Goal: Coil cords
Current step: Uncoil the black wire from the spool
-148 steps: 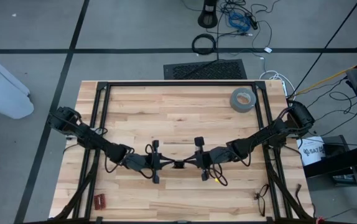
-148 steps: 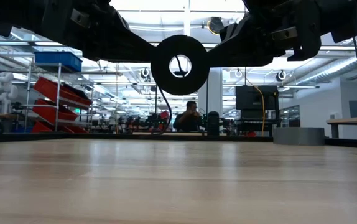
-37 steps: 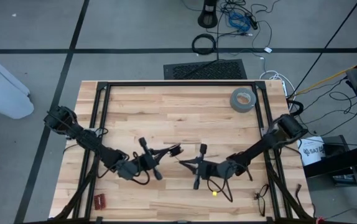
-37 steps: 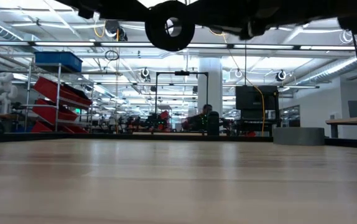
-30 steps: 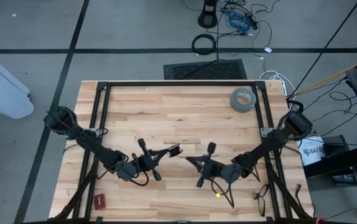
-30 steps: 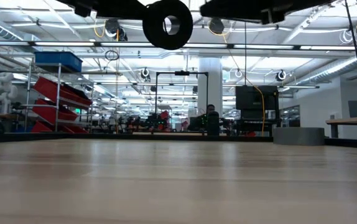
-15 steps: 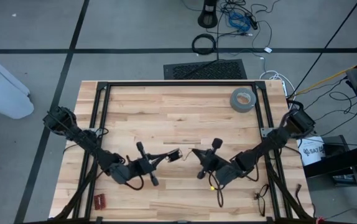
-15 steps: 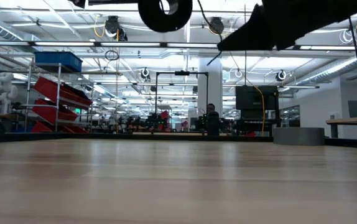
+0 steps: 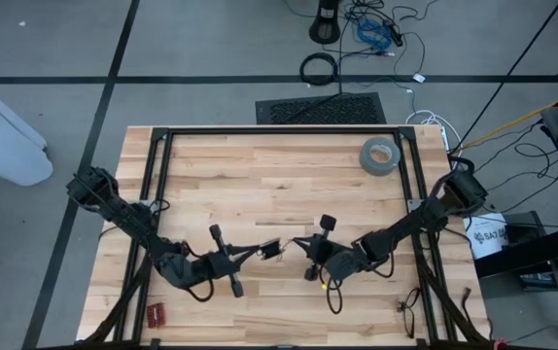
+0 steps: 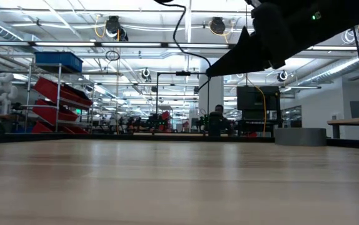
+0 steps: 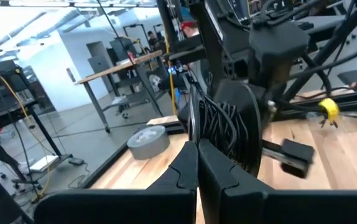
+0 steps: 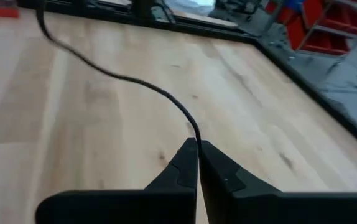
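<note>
1. The left gripper [image 9: 271, 249] now is higher above the table [image 9: 260, 175] than a few seconds ago, at about 7 o'clock of the board's centre. Its fingers are pressed together on the coiled part of the cord [image 11: 219, 127], a black spool wound with thin black loops, held by its rim at the fingertips in the left wrist view.

2. The right gripper [image 9: 303, 241] points at the left one from 3 o'clock, the two tips near but apart. Its fingers are pinched on the free strand [image 12: 113, 74], which arcs away over the wood.

3. My reading: the coil looks mostly wound, and the right gripper holds another length of wire for the next wrap. In the low view the strand [image 10: 179, 28] hangs slack in the air.

4. Around them: a small red object [image 9: 155, 313] at 7 o'clock near the table's corner, a grey tape roll [image 9: 380, 155] at 1 o'clock, and a yellow tag [image 9: 326, 286] under the right wrist. None lies between the grippers; the loose tail could snag on an arm.
</note>
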### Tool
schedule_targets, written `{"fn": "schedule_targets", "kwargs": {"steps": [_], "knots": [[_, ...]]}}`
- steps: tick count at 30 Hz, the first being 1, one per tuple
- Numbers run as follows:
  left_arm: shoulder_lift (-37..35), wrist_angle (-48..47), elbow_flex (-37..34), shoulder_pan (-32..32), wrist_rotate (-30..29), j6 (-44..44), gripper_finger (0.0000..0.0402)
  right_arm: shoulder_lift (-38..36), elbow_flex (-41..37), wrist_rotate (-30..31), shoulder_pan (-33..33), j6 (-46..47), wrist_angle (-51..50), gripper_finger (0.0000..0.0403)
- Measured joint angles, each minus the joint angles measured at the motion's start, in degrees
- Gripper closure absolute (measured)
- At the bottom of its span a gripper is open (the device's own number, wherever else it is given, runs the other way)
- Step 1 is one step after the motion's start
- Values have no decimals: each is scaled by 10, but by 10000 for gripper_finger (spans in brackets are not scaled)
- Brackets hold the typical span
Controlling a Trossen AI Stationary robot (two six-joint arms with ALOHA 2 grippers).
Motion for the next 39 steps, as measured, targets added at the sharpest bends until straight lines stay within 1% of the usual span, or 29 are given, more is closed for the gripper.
{"fn": "schedule_targets", "kwargs": {"steps": [7,14,16,20,23,27,36,38,39], "knots": [[0,93,0,23,0,83,401,28,0,-37,-2,-7,59,403],[0,89,0,39,0,89,401,31,0,-50,-1,-18,91,403],[0,84,0,40,0,89,401,31,0,-72,-1,-27,107,403],[0,55,0,40,-7,87,401,31,0,-103,4,-67,144,403],[0,23,0,41,-21,71,401,31,0,-107,16,-105,174,403],[0,-21,0,46,-26,35,401,30,0,-105,34,-157,209,403],[0,-112,0,55,-26,-42,401,26,0,-100,55,-207,262,403],[0,-127,0,55,-26,-51,401,22,0,-92,58,-214,259,403],[0,-134,0,55,-26,-55,401,19,0,-78,60,-215,256,403]]}}
